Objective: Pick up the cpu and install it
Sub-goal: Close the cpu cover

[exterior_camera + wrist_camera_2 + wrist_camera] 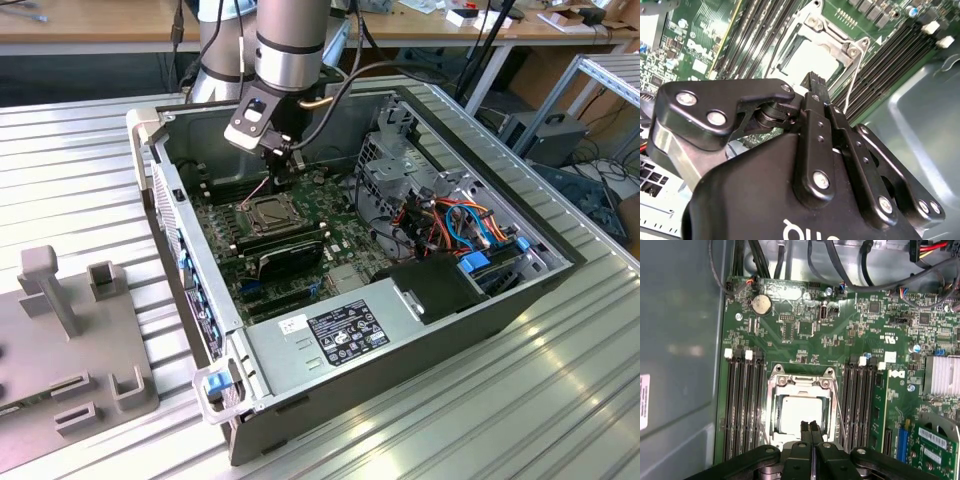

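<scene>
Claw shut and empty above the socket

The claw hangs with its fingers pressed together, gripping nothing. Just beneath it the cpu lies flat inside the socket on the motherboard. It looks already seated, so it needs no holding.

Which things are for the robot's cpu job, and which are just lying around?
For the job: cpu, socket frame, fingers (shut), green motherboard.
Just lying about: power supply, coloured cables, grey fixture, round battery.
</scene>
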